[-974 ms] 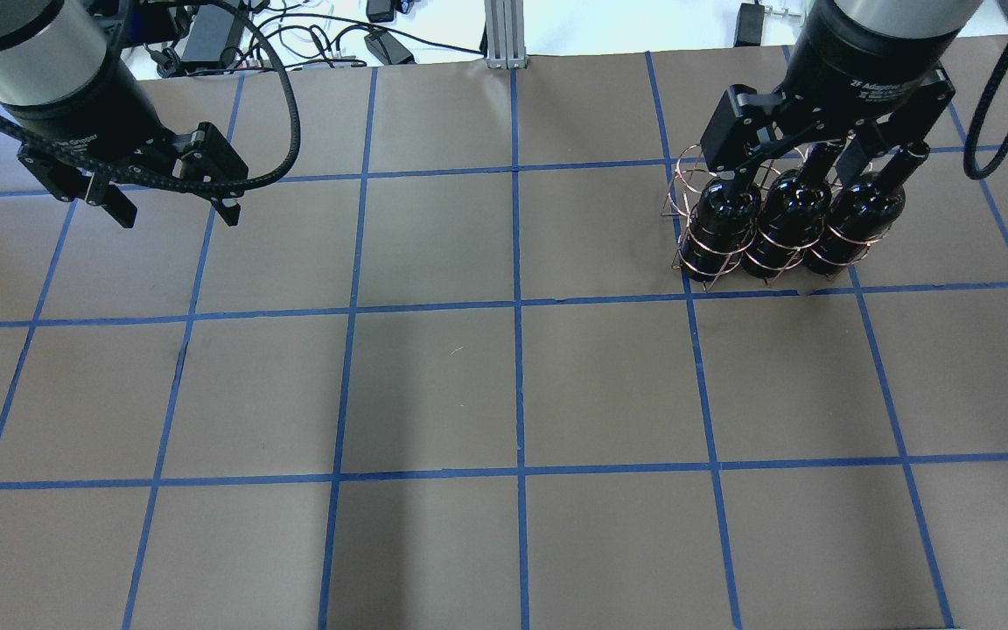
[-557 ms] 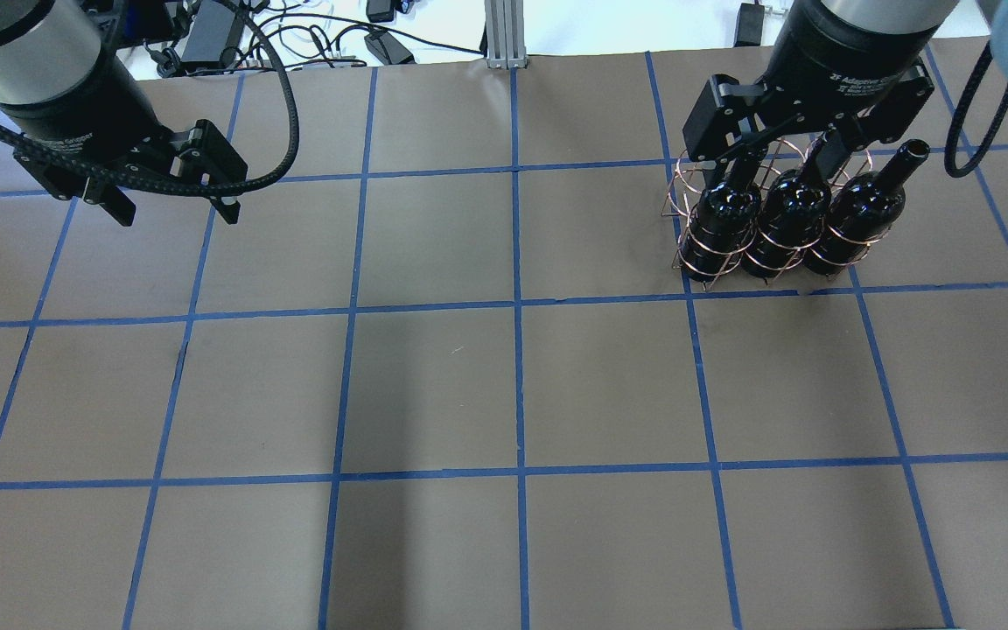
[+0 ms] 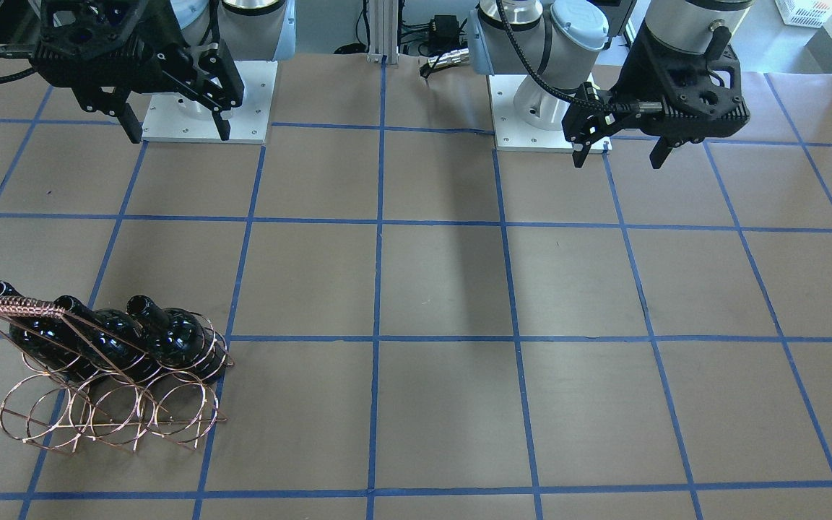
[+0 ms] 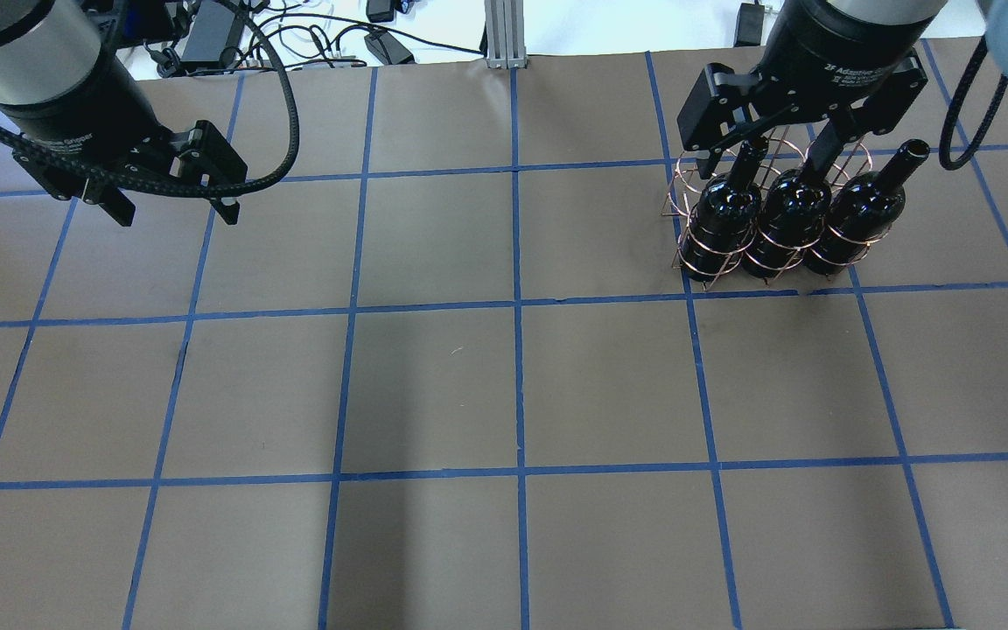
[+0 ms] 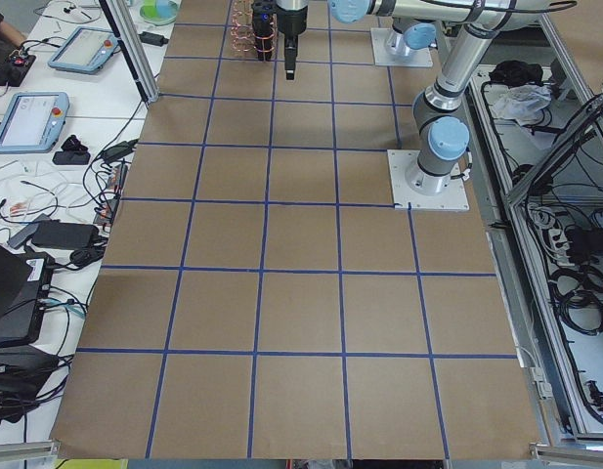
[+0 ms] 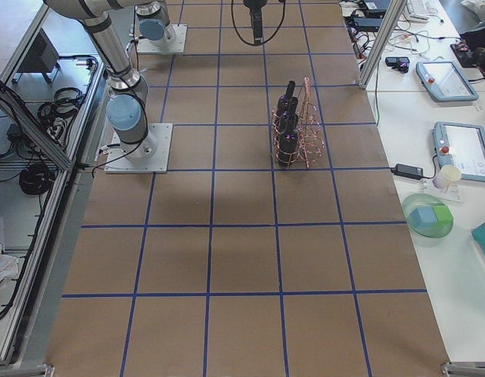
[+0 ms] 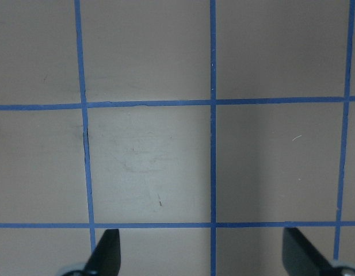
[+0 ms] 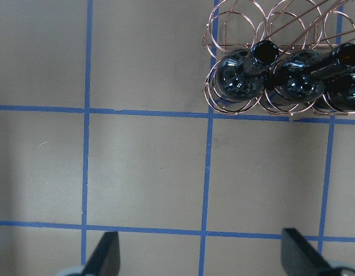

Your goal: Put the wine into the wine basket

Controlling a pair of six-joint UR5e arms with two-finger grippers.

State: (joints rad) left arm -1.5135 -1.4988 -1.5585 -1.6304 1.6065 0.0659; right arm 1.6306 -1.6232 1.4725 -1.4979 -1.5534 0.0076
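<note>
Three glossy black wine bottles (image 4: pixel 791 214) stand side by side in the copper wire wine basket (image 4: pixel 683 179) at the back right of the table. They fill the rings on the robot's side, and the rings on the far side (image 3: pixel 98 412) are empty. My right gripper (image 4: pixel 773 153) is open and empty, raised above the bottle necks and touching none of them. Its wrist view shows the bottles (image 8: pixel 240 77) at the top right, with the fingers (image 8: pixel 105 256) wide apart. My left gripper (image 4: pixel 176 214) is open and empty at the back left, above bare table.
The table is brown paper with a grid of blue tape (image 4: pixel 517 306). Cables and power bricks (image 4: pixel 206 35) lie beyond the back edge. A metal post (image 4: pixel 504 35) stands at the back middle. The arm bases (image 3: pixel 206 108) are bolted at the robot's side.
My right gripper has shifted slightly left above the bottle necks, still open, uncovering the rightmost bottle's neck. The bottles and basket stayed put. The left arm has barely moved.
</note>
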